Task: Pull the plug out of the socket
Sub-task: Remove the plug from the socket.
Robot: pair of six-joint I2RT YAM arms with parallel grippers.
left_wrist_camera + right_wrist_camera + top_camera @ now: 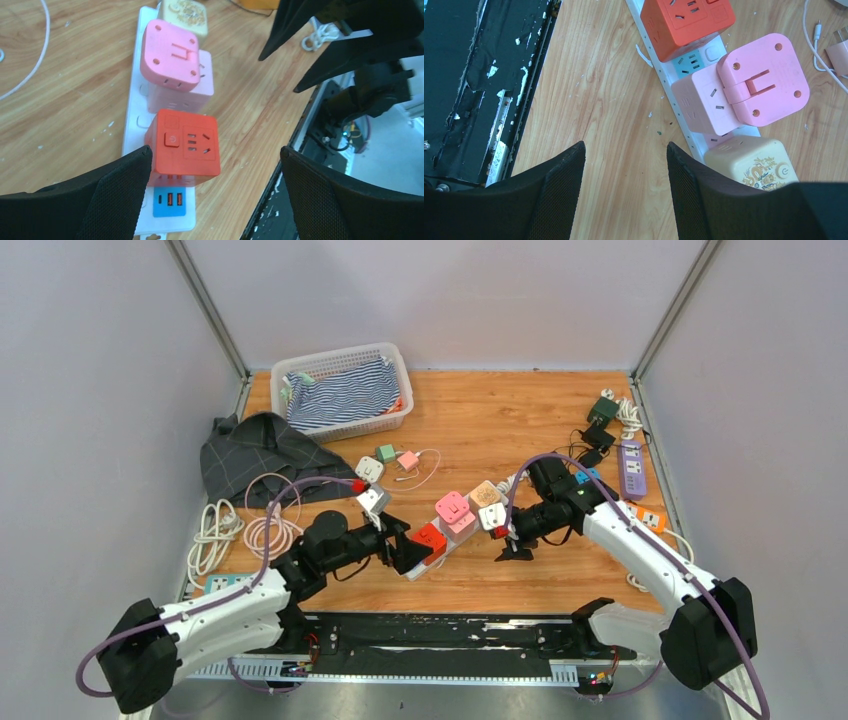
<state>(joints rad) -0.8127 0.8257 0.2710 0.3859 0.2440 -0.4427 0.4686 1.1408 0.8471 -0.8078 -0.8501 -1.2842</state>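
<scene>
The white plastic power strip (134, 80) lies diagonally on the wooden table (480, 420), a long flat bar with a blue USB panel (170, 200) at its near end. Four blocks stand along it: a matte red cube plug (185, 147) with rounded corners, a power button and socket slots on top, seated just above the blue panel; a pale pink cube (207, 72) with a flatter, rounded pink adapter (170, 55) stacked on it; and a cream cube (185, 15) with a gold pattern. The left gripper (215, 150) has its jaws spread wide, its black mesh-textured fingers (115, 195) flanking the red cube plug, which is seated in the strip; whether the near pad touches it I cannot tell. The right gripper (626, 147) hovers with its jaws apart over bare wood, nothing between them, just beside the cream cube. The tabletop is warm, grained board with white flecks, closed in by plain pale grey walls with metal corner posts. Farther back sit one white lattice basket (335, 356) holding a striped cloth (345, 395), one grey checked cloth (260, 455), two coiled cables (212, 535) at the left, three small loose adapters (385, 453), and a purple strip (631, 468) at the right edge
</scene>
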